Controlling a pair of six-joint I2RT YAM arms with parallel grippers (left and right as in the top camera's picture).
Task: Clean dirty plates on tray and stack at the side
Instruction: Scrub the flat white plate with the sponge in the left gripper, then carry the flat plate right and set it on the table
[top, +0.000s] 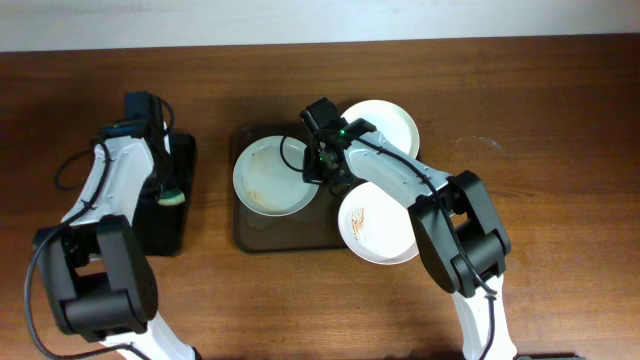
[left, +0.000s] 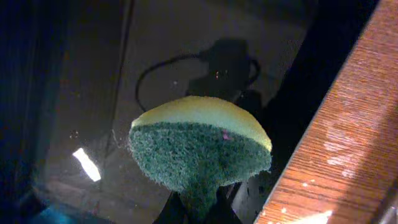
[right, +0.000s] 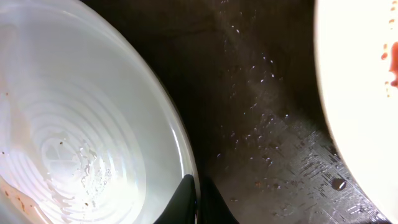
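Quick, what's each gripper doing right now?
Left gripper: closed on the sponge.
Right gripper: closed on the rim of the plate.

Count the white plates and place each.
3: left plate on the tray's left half; back plate at its far right corner, partly under the right arm; front plate overhanging its near right edge.

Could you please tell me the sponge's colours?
The sponge is yellow above, green below; left wrist view.
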